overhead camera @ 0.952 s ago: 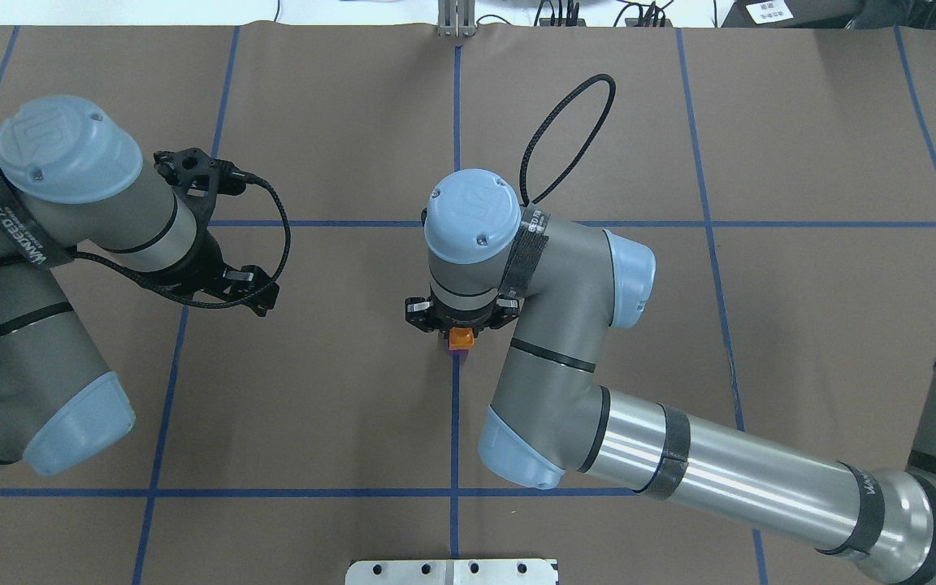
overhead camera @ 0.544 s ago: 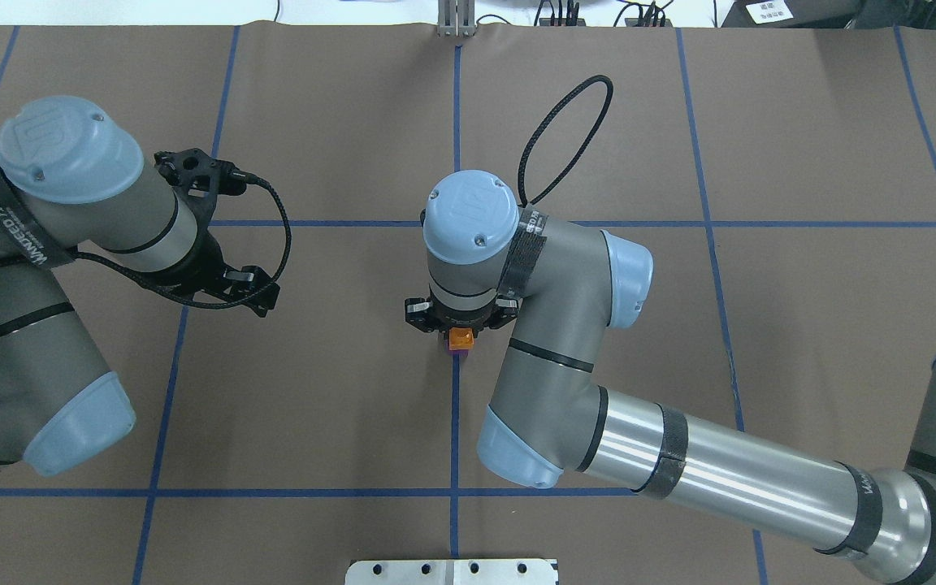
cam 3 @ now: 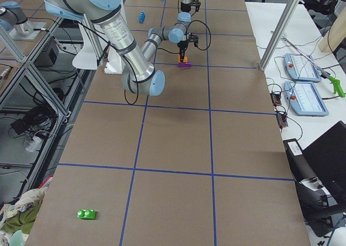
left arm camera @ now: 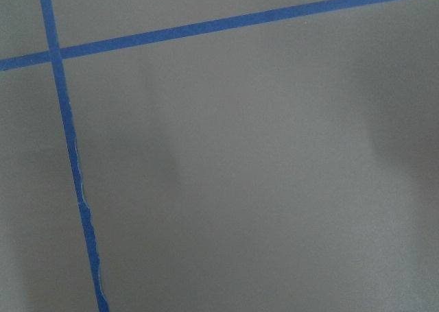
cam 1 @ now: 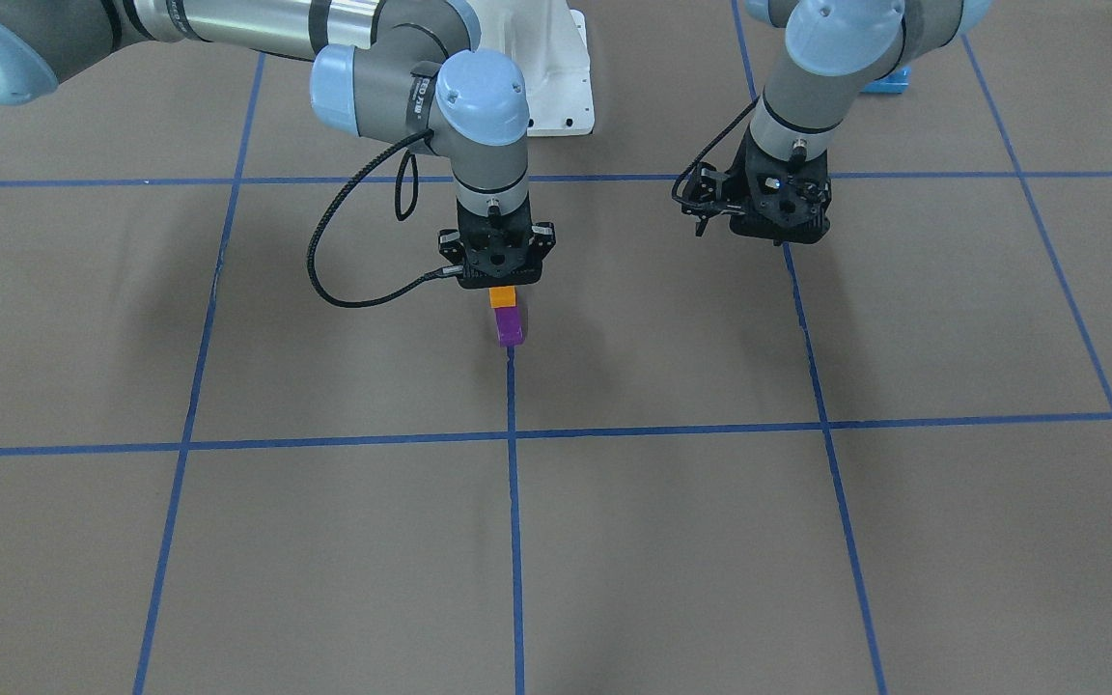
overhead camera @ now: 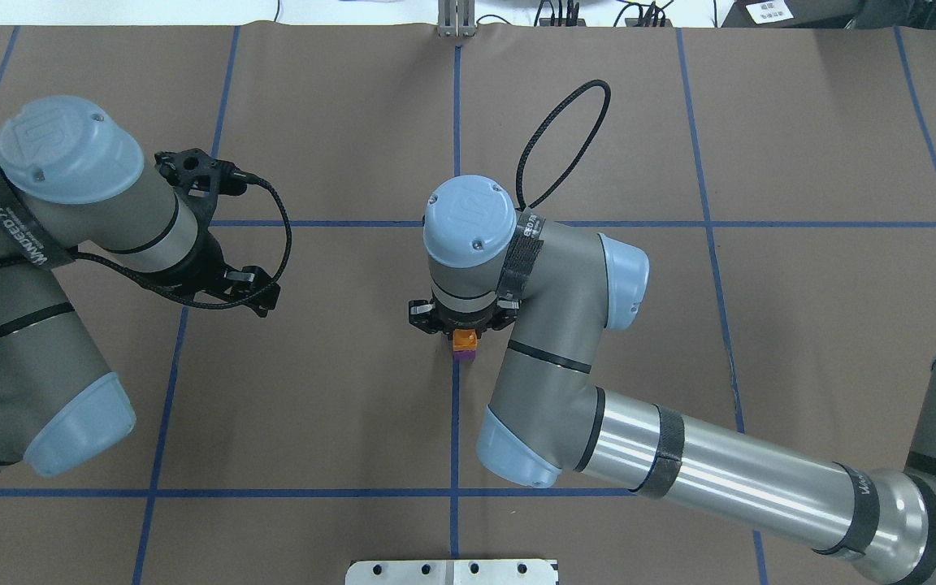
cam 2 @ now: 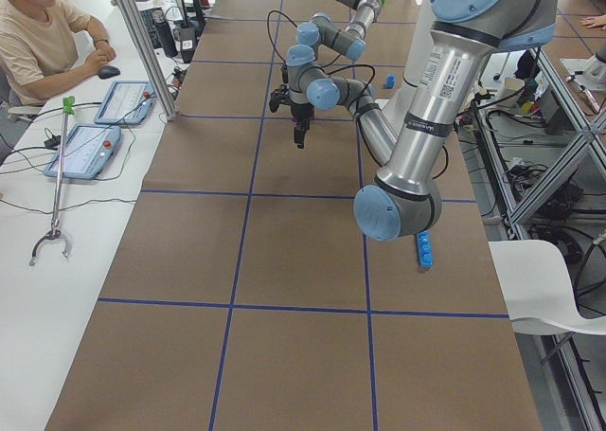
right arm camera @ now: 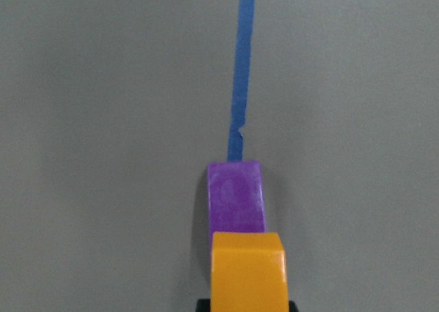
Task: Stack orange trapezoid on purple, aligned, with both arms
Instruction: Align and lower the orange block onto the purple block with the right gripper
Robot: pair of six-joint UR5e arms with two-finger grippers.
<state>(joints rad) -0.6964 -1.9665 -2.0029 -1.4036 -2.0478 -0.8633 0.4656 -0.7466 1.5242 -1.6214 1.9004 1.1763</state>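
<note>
The orange trapezoid (cam 1: pixel 502 297) is held in my right gripper (cam 1: pixel 499 288), which points straight down at the table's middle. The purple block (cam 1: pixel 510 329) stands on the brown mat right under it, on a blue tape line. In the right wrist view the orange trapezoid (right arm camera: pixel 247 271) covers the near end of the purple block (right arm camera: pixel 236 195); I cannot tell if they touch. Both also show in the overhead view, orange (overhead camera: pixel 464 339) over purple (overhead camera: pixel 465 354). My left gripper (cam 1: pixel 774 220) hovers apart to the side, empty; its fingers do not show clearly.
A long blue brick (cam 2: pixel 424 249) lies near the robot's side on the left. A green block (cam 3: pixel 86 214) lies at the table's far right end. The white robot base (cam 1: pixel 556 87) stands behind the work spot. An operator (cam 2: pixel 43 33) sits by the table.
My right gripper has lowered a little with the orange trapezoid, closer onto the purple block. The left arm has not moved.
</note>
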